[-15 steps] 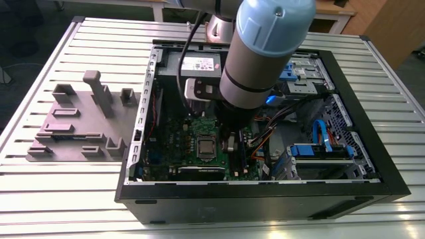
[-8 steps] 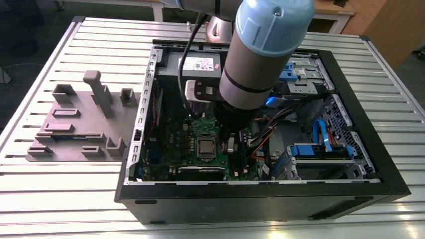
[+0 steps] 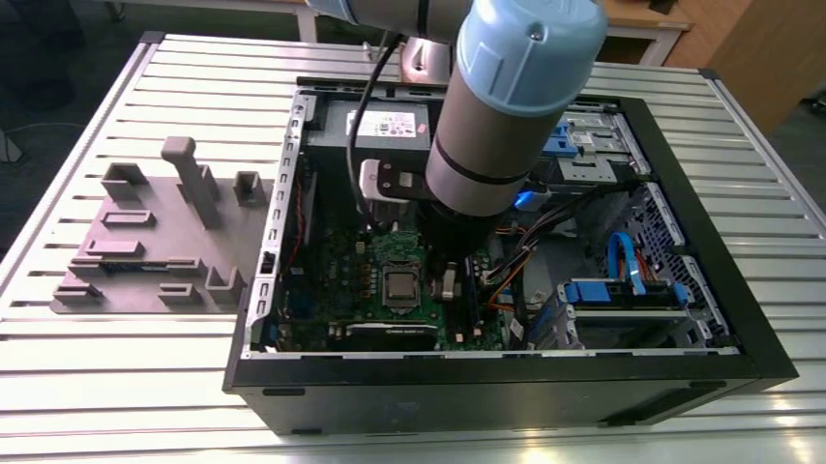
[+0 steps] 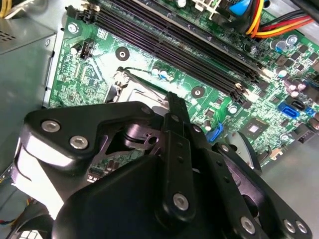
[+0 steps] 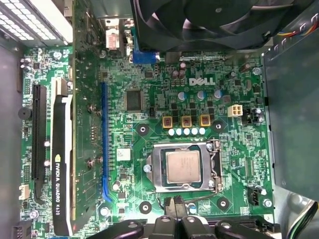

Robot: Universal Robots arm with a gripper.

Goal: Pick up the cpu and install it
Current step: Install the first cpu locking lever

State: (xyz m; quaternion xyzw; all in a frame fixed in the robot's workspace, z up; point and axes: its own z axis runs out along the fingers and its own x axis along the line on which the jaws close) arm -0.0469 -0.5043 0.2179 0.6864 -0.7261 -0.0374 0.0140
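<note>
In the first wrist view the gripper point(image 5: 178, 211) hangs just above the motherboard point(image 5: 149, 89) with its fingertips drawn together and nothing between them, beside the edge of the socket frame point(image 5: 214, 167). The cpu point(image 5: 183, 166) lies flat inside that frame, silver top upward, apart from the fingertips. In the exterior view the arm point(image 3: 497, 116) reaches down into the open computer case point(image 3: 516, 387), which rests on a slatted table point(image 3: 77, 387) beside grey fixture blocks point(image 3: 162, 237).
</note>
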